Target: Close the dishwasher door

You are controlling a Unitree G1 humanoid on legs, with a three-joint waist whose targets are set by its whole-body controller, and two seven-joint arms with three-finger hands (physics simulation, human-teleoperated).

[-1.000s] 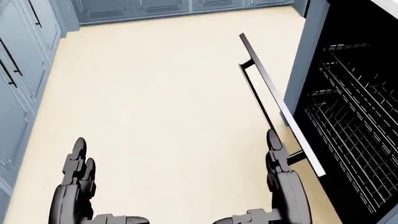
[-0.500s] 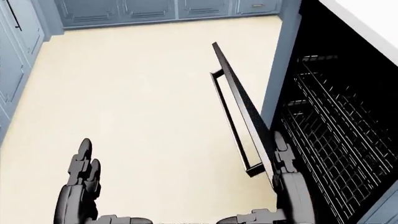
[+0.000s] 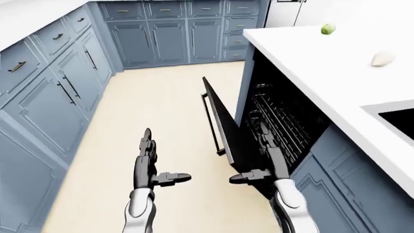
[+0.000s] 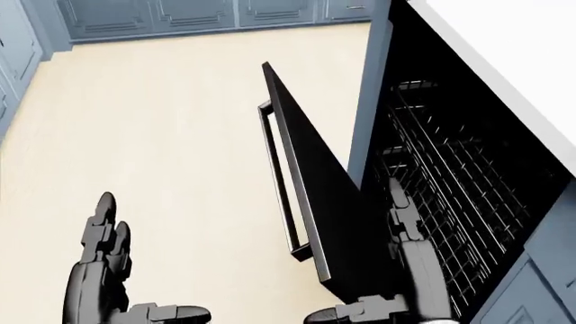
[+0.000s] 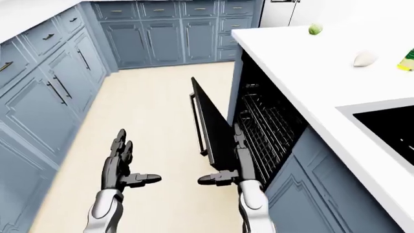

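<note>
The dishwasher door (image 4: 315,196) is black, hangs part-open and tilts out over the floor, with its bar handle (image 4: 275,172) on the left face. Behind it the open tub shows wire racks (image 4: 450,175). My right hand (image 4: 405,236) is open, fingers straight, at the right of the door's inner face, between the door and the racks; whether it touches the door I cannot tell. It also shows in the left-eye view (image 3: 266,150). My left hand (image 4: 99,260) is open and empty over the floor, well left of the door.
Blue cabinets (image 3: 58,97) line the left and top of the view around the cream floor (image 3: 161,116). The white counter (image 3: 336,63) above the dishwasher carries a green fruit (image 3: 328,29) and a pale object (image 3: 382,58). A dark sink (image 3: 401,116) is at the right.
The whole picture has shifted left, so the camera moved. The door stands steeper and shows more of its dark face. My right hand now sits beside its inner side.
</note>
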